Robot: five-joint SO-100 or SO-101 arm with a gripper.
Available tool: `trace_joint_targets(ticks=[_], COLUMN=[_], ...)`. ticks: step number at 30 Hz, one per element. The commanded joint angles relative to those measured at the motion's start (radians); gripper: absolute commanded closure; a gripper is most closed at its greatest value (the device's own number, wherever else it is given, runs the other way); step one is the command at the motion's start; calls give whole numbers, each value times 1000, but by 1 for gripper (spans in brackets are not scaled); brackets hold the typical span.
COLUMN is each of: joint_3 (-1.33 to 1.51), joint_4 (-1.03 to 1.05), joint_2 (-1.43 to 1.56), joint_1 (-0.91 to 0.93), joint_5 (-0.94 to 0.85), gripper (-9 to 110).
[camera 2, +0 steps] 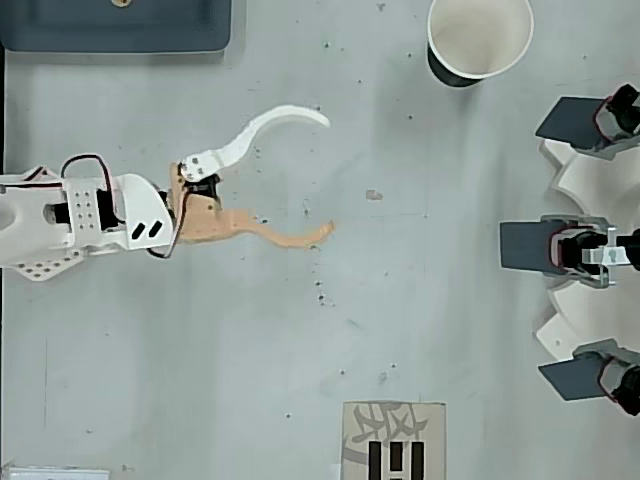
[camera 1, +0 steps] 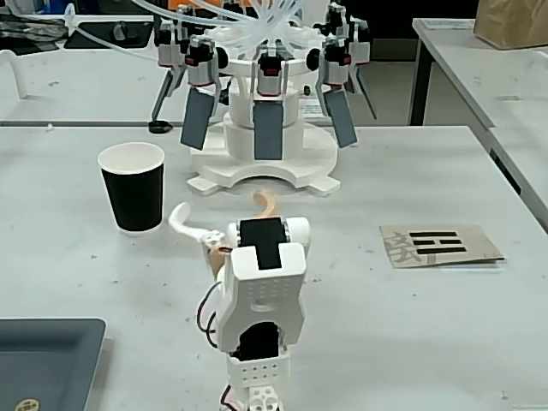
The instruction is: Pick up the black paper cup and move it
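Observation:
The black paper cup [camera 1: 134,187] [camera 2: 478,38] stands upright on the grey table, white rim and white inside showing. In the fixed view it is left of centre; in the overhead view it is at the top right. My gripper [camera 2: 328,176] [camera 1: 221,208] is open, with a curved white finger [camera 2: 262,131] and an orange finger [camera 2: 285,237] spread wide apart. Nothing is between them. The cup stands well beyond the fingertips, apart from them, on the white finger's side.
A white multi-arm device with dark grey paddles [camera 1: 267,120] [camera 2: 585,245] stands behind the cup. A card printed with black bars [camera 1: 438,244] [camera 2: 394,442] lies on the table. A dark tray [camera 1: 47,360] [camera 2: 115,25] sits near the arm's base.

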Motion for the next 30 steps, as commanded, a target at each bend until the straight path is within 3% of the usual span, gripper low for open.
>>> trace_joint_targets(ticks=[1, 14, 30], joint_3=[-103, -472, -957], joint_4=[-20, -9, 48], joint_2=[-44, -370, -792], joint_1=[-14, -101, -170], joint_5=[14, 34, 44], gripper=[66, 52, 48])
